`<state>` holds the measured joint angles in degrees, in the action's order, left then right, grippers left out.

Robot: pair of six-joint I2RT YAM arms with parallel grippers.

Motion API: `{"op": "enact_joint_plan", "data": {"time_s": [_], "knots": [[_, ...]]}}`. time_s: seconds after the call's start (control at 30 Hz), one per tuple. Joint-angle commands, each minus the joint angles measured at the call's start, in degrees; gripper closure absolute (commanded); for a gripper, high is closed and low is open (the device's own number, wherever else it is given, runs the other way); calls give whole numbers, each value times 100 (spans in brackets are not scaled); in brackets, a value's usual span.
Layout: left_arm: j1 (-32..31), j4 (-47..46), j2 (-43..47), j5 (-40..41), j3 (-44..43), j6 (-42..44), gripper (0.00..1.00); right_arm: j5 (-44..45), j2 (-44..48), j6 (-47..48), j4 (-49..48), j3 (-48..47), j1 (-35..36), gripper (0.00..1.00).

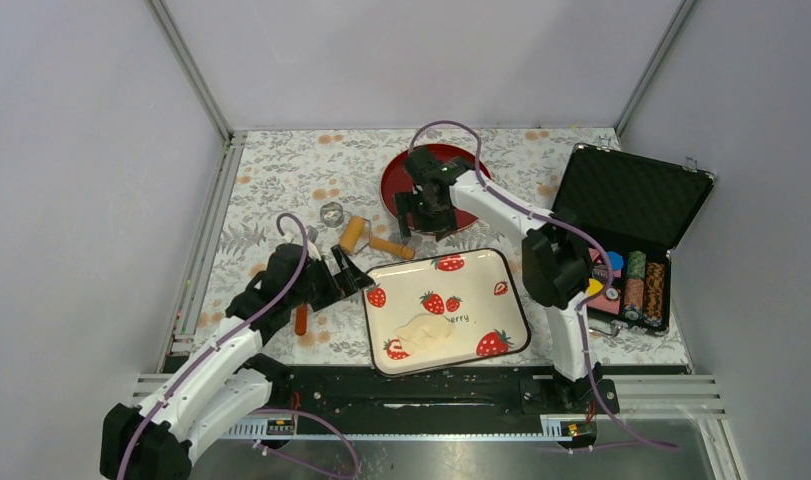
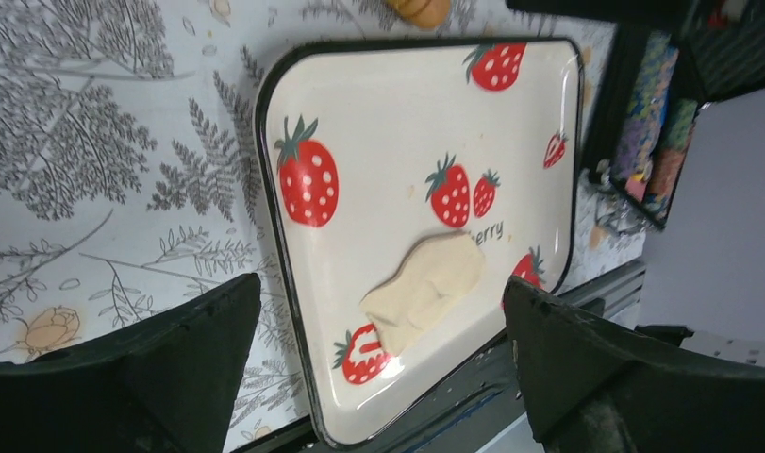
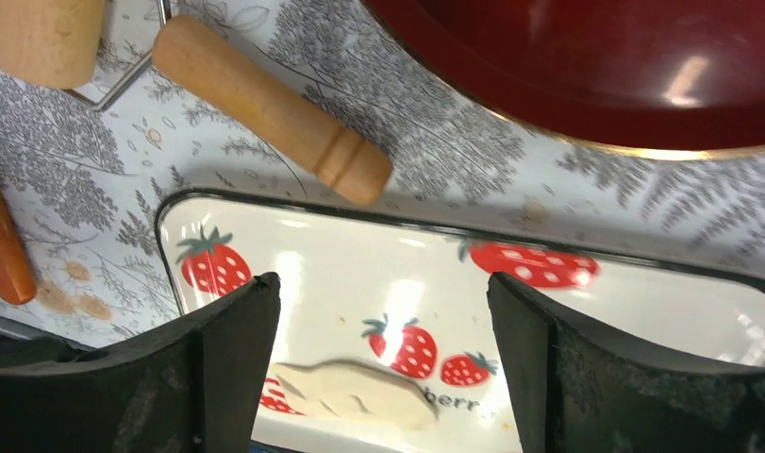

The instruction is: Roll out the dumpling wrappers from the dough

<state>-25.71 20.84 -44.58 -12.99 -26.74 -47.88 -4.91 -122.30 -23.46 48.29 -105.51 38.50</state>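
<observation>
Table (image 1: 281, 170): flat, covered edge to edge with a grey-and-white leaf-print cloth dotted with orange flowers.

Lying directly on it:
- Rectangular strawberry-print tray (image 1: 481, 300), black rim, near centre.
- Round red plate (image 1: 393, 185), far centre, beyond the tray.
- Wooden roller (image 1: 353, 234), tan, between plate and tray; its handle end sits close to the tray's far rim.
- Small metal ring cutter (image 1: 331, 213), just left of the roller.
- Orange-handled tool (image 1: 301, 320), left of the tray.
- Open black chip case (image 1: 621, 200), right side.

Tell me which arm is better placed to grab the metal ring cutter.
Probably left. The ring cutter lies near the open left gripper; the right gripper hangs by the red plate, past the roller.
</observation>
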Motion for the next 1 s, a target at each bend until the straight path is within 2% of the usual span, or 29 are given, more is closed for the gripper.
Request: {"op": "enact_joint_plan", "data": {"time_s": [0.0,0.2,0.33,0.57,0.77,0.97], "knots": [[370,-38,-100,33,-429,-125,1,751,959,370,145,392,-32,12],[1369,-248,-336,-542,-592,-307,1,509,1613,285,-60,1155,-30,12],[2103,-295,-918,-1005,-895,-260,2,163,2071,97,-219,1788,-70,11],[2734,-68,-2422,-1030,-1910,145,19,-350,3129,-399,-589,3088,-424,11],[2948,-58,-3812,-785,-2884,288,44,-701,3974,-507,-650,3892,-780,11],[2935,362,-5286,-672,-4194,498,53,-819,4521,-475,-601,4482,-949,11]]}}
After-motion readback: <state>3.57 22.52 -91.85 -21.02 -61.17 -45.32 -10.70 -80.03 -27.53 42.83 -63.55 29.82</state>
